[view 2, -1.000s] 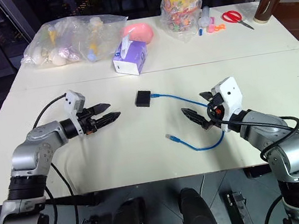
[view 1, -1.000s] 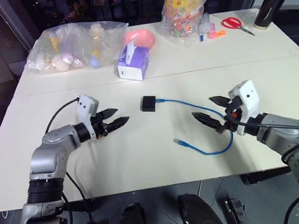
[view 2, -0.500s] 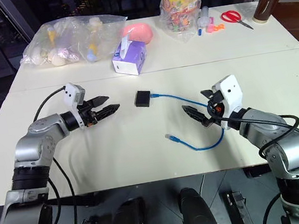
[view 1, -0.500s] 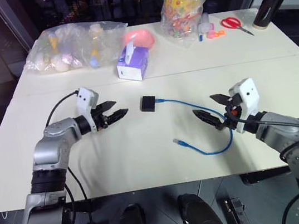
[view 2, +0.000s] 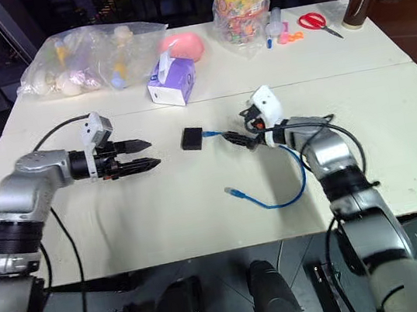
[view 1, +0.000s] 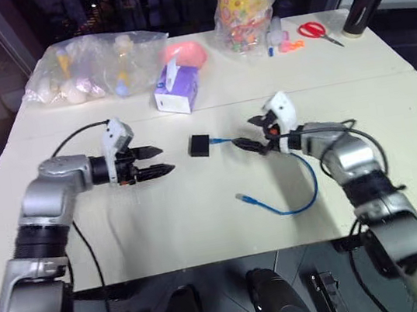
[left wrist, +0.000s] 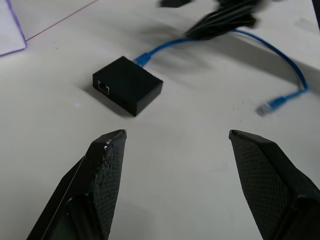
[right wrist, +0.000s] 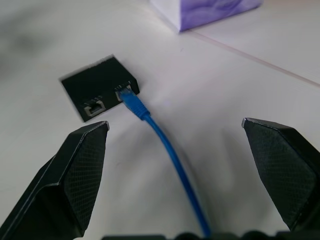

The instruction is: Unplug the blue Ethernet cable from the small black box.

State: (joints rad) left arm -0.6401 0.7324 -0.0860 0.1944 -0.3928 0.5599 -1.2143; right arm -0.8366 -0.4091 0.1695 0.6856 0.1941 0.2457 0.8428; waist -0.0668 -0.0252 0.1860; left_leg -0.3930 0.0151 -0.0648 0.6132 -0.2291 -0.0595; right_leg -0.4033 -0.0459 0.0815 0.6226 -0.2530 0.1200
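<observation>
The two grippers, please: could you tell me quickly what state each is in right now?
Left gripper: open, holding nothing.
Right gripper: open, holding nothing, over the blue Ethernet cable.

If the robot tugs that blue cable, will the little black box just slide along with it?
Probably. The black box looks small and light, resting loose on the smooth table. The blue cable curls in a slack loop, so it likely flops rather than pulling straight.
</observation>
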